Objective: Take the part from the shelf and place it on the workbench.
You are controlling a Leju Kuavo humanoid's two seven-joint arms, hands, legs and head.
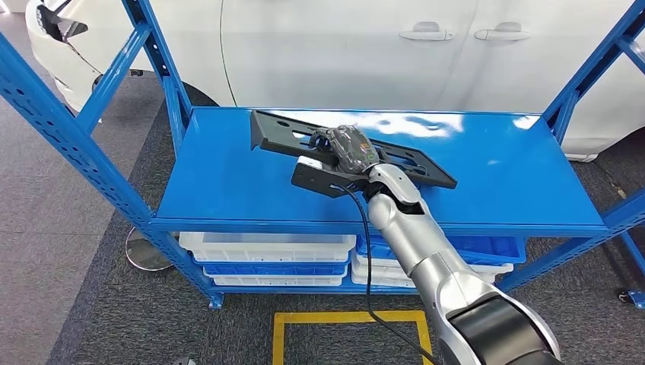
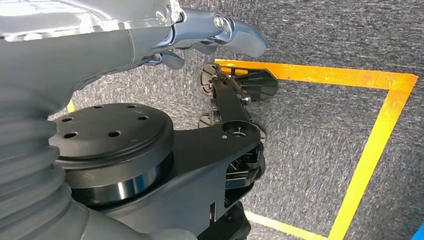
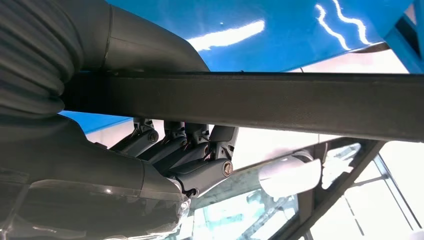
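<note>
Parked behind everything, a white car (image 1: 365,46), its door handles (image 1: 426,33) side by side high in the head view. In front of it, a blue steel shelf rack (image 1: 68,129) with perforated uprights and a glossy blue top shelf (image 1: 228,175). Below that shelf, stacked white and blue plastic trays (image 1: 266,258). On the grey carpet floor (image 1: 91,319), a yellow taped square (image 1: 346,318) near the rack's foot.

Held in the air above the middle of the top shelf, a long flat black plastic part (image 1: 285,135), slightly angled, one end toward the rack's back left. Reaching in from below right, the silver right arm (image 1: 418,243), with a black cable along it. Holding the part near its middle, the right hand (image 1: 351,149); seen from the right wrist camera, its dark fingers (image 3: 200,145) curled around the part's edge, gripping it, with the part as a dark bar (image 3: 260,102) across that picture.

Hanging over the carpet and the yellow tape in the left wrist view, the left hand (image 2: 210,37), fingers partly curled with nothing in them.
</note>
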